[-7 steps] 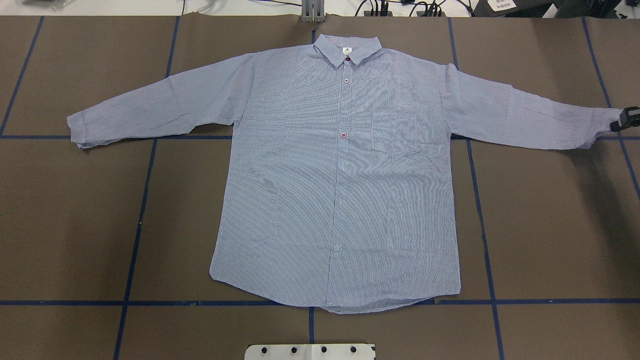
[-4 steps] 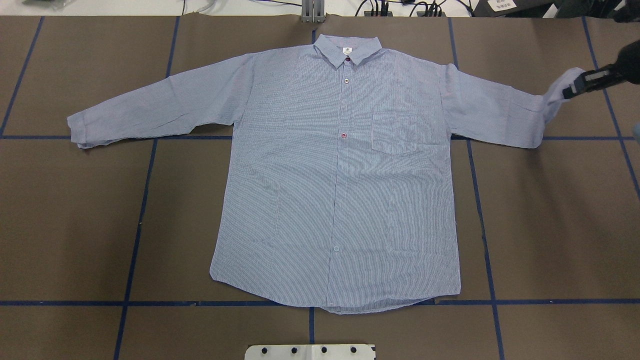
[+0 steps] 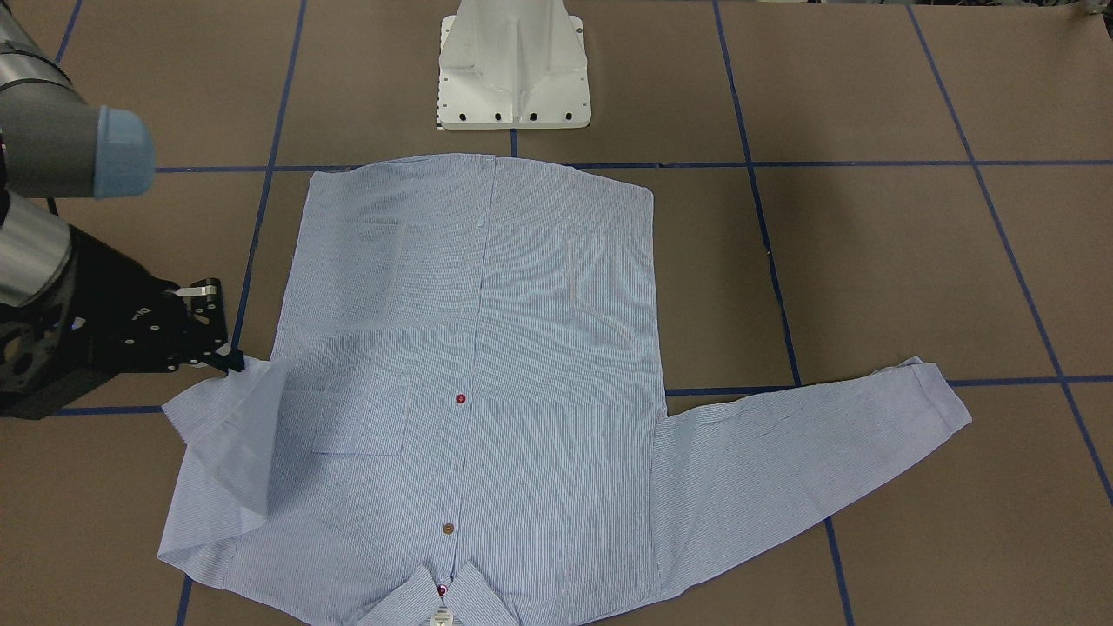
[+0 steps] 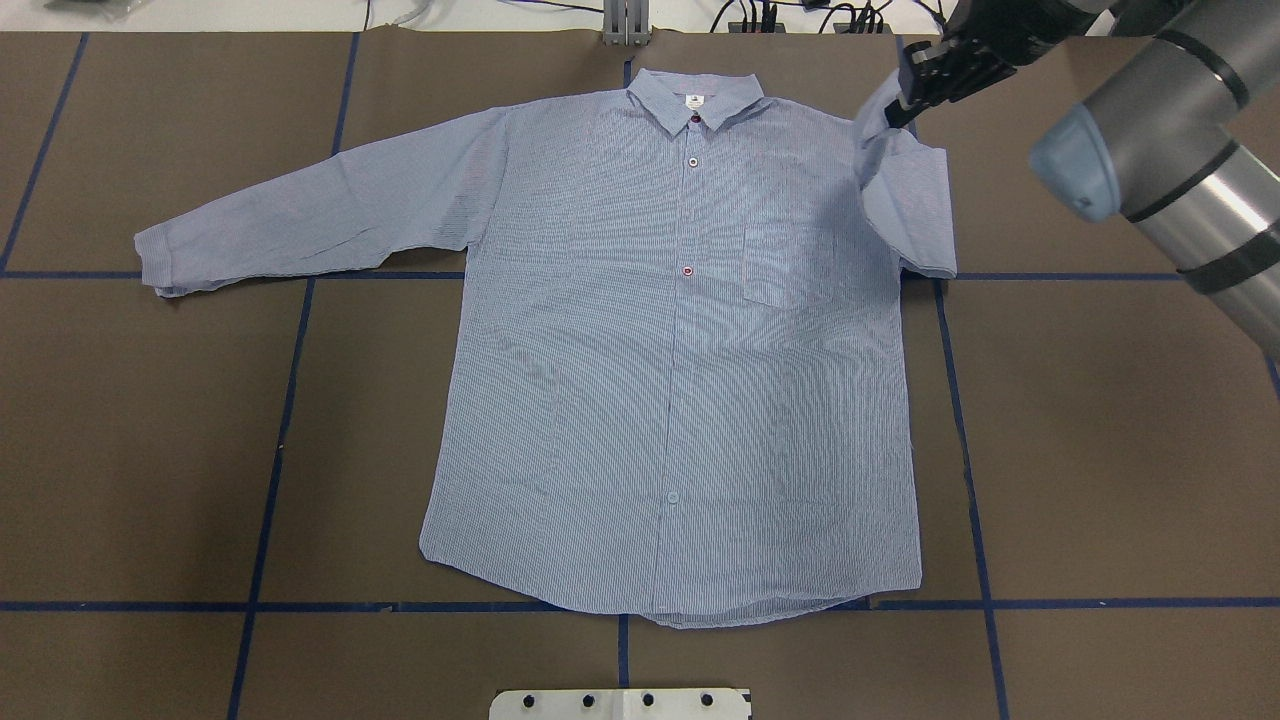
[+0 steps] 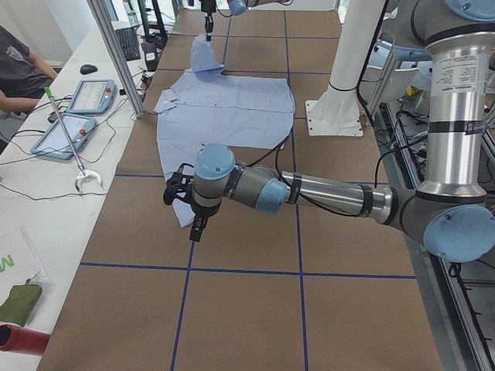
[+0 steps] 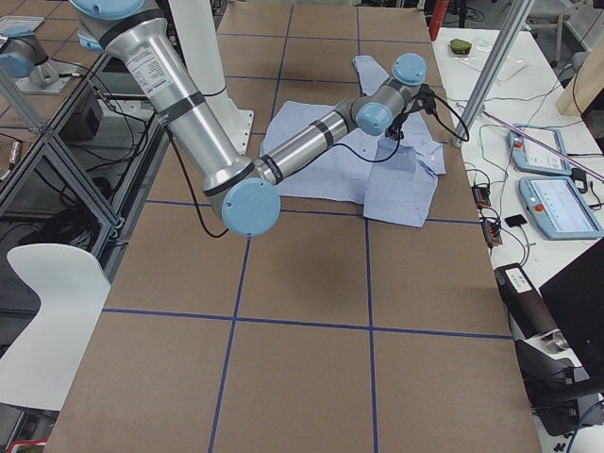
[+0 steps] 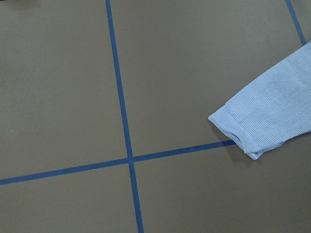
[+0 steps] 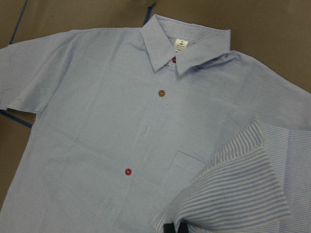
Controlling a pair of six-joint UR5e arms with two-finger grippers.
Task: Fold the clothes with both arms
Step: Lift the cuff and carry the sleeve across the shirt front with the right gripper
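A second ago the shirt's (image 4: 680, 350) right-hand sleeve (image 4: 905, 205) lay stretched flat across the worktop (image 4: 1100, 450), with the right arm's (image 4: 1150, 130) jaws at its far end. Since then the jaws have lifted the right cuff (image 4: 878, 105) and swept it inward. They are now closed on the cuff, pinching the fabric between them, and they hold it raised above the shirt's shoulder. Below the jaws the sleeve hangs down and doubles back on itself, so only its short upper part rests on the worktop. The right wrist view shows the striped cuff bunched directly at the jaws. The collar (image 8: 187, 46) lies further inboard of them and the chest pocket (image 8: 182, 172) sits between the two.

The shirt body has not shifted: it lies flat and buttoned, hem toward the robot. The left-hand sleeve (image 4: 310, 220) is unchanged, spread out on the far side of the shirt from the right jaws.

In my judgement the first sleeve fold is partway done. The cuff still has to be carried across the chest and laid down before release.

The left arm (image 5: 325, 193) reaches out near the left cuff (image 7: 243, 131), which lies flat on the worktop, off to one side in the left wrist view. I cannot tell whether the left jaws are open or closed.
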